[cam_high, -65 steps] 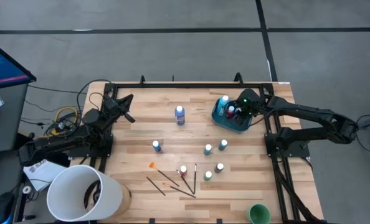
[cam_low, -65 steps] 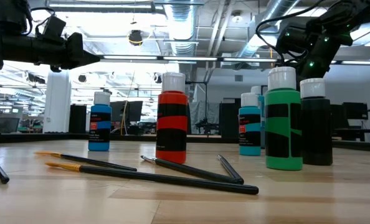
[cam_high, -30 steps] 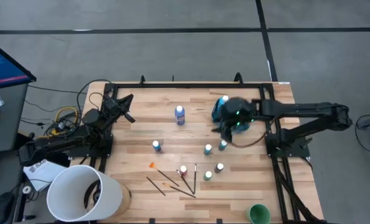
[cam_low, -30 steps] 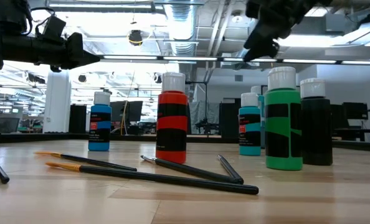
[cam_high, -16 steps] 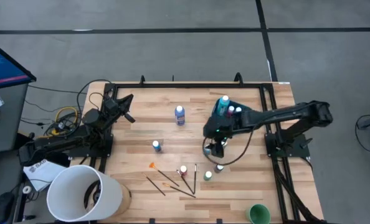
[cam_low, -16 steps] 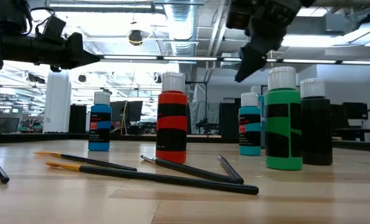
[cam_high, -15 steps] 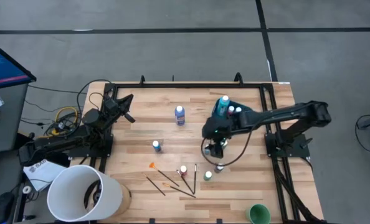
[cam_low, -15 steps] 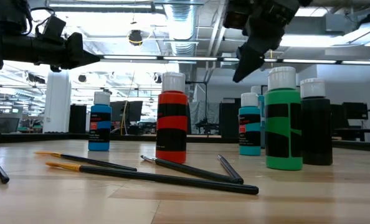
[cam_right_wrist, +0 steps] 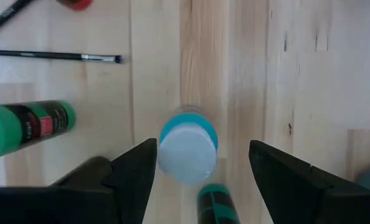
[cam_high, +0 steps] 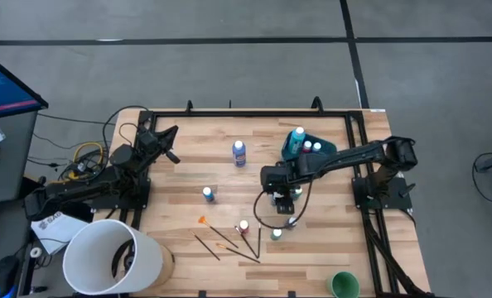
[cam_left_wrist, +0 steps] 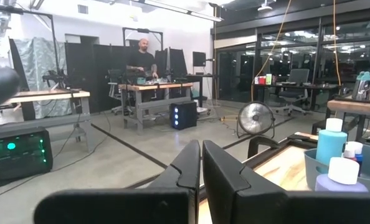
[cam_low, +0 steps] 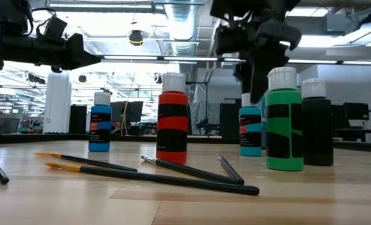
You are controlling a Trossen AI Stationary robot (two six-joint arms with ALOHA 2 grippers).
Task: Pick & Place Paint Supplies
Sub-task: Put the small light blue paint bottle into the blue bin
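Overhead, the right gripper point(cam_high: 281, 197) hangs near the middle of the wooden surface point(cam_high: 188, 165), fingers spread wide and holding nothing. Its wrist view looks straight down on a teal bottle point(cam_right_wrist: 188, 148) standing upright between the two dark fingers point(cam_right_wrist: 130, 168), cap up, with a gap visible on both sides; whether either finger touches the bottle lower down cannot be told.

The left gripper point(cam_high: 170, 142) waits over the left far corner, its fingers pressed together and empty.

Materials: the surface is pale butcher-block plank with a black frame. The bottles are small plastic cylinders with white screw caps and dark labels. A red bottle point(cam_low: 172, 119), a green bottle point(cam_low: 283, 120) and a dark bottle point(cam_low: 316, 123) all stand upright toward the near edge. A blue bottle point(cam_high: 238, 152) stands upright toward the far edge, left of a teal plastic tub point(cam_high: 294, 154) that holds more bottles.

Thin dark brushes point(cam_high: 229, 242) lie flat near the near edge, crossing one another, long axes running diagonally. A white bucket point(cam_high: 113, 257) sits at the left near corner.
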